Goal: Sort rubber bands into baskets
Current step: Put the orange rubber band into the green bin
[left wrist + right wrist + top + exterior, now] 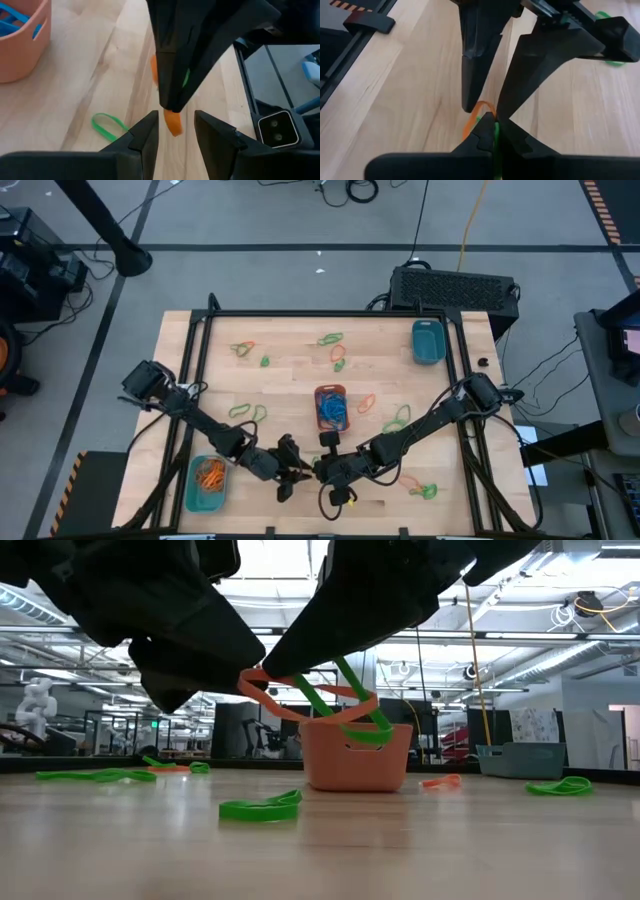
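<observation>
Teal basket (207, 484) of orange bands sits at the near left corner. Beside it the left gripper (290, 471) stands partly open, empty, its fingers flanking an orange rubber band (172, 123). That band and a tangled green rubber band (352, 700) hang from the shut right gripper (322, 470), above the tabletop (290, 370) near the front edge.

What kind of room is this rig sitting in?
Likely a robotics lab or workshop hall: open ceiling with strip lights, a white humanoid figure beyond the table, and cables trailing over the grey floor around the wooden table.
</observation>
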